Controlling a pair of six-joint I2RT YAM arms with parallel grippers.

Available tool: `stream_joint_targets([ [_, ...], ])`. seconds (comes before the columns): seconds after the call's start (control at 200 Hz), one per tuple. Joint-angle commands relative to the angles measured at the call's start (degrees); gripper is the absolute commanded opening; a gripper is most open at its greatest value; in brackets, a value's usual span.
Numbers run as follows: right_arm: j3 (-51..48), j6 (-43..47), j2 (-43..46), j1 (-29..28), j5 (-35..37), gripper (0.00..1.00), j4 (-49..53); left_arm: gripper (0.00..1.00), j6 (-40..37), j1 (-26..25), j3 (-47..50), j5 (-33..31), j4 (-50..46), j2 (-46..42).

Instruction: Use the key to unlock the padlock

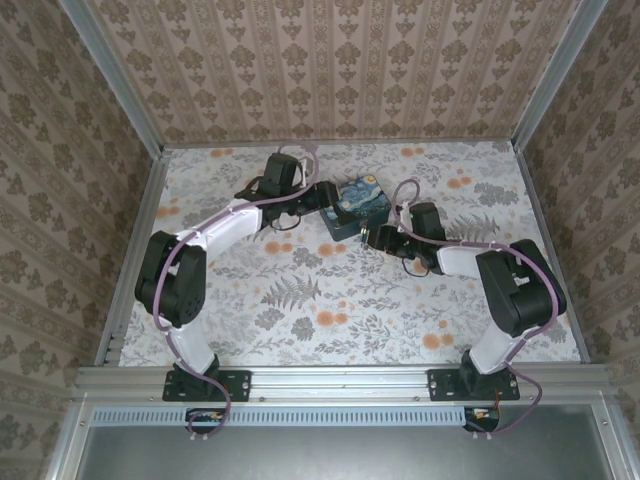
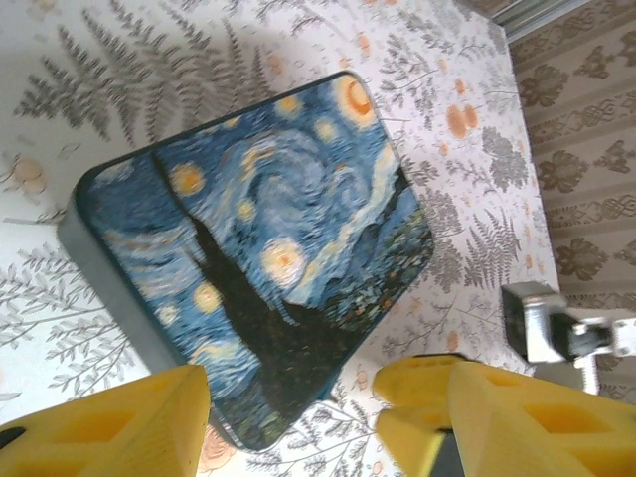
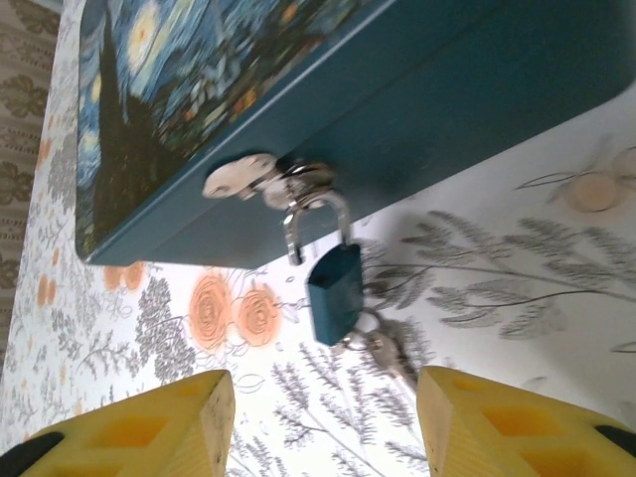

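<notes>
The padlock (image 3: 335, 288), a small teal body on a silvery shackle, hangs from the hasp (image 3: 248, 179) on the blue tin (image 3: 447, 89), its key (image 3: 383, 348) at its base. It looks light, hard, slick and free to swing, so I'd pinch the key's flat head. The right gripper (image 3: 325, 402) facing it and the left gripper (image 2: 293, 397) by the tin's painted lid both stand spread and empty.
</notes>
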State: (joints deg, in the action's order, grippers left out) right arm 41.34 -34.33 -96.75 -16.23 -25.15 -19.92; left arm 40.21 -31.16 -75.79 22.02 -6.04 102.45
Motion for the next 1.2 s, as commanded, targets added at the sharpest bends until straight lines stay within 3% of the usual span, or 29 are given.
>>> stream_joint_targets([
  [0.0, 2.2, -1.0, -2.8, -2.1, 2.1, 0.53, -1.4, 0.65, -2.2, -0.8, -2.5, -0.8, -2.1, 1.7],
  [0.215, 4.6, -0.1, -6.9, -3.4, 6.1, 0.52, -0.6, 0.65, -2.6, -1.1, -3.6, -0.9, -2.7, 2.6],
  [0.305, 5.8, 0.3, -8.0, -3.3, 6.5, 0.45, 0.1, 0.65, -2.9, -1.2, -3.9, -0.8, -3.0, 2.8],
  [0.595, 3.5, 1.0, -6.3, -1.9, 7.1, 0.0, 0.7, 0.65, -9.8, -2.4, -8.3, -5.0, -10.9, 4.8],
  [0.77, 1.6, -0.1, -5.6, 0.3, 4.3, 0.0, -1.7, 0.66, -16.5, -5.7, -14.7, -11.6, -19.2, 9.2],
  [1.195, -1.2, -8.6, -8.4, 2.7, -0.2, 0.0, -12.7, 0.66, -23.1, -9.8, -23.7, -25.8, -29.7, 19.4],
])
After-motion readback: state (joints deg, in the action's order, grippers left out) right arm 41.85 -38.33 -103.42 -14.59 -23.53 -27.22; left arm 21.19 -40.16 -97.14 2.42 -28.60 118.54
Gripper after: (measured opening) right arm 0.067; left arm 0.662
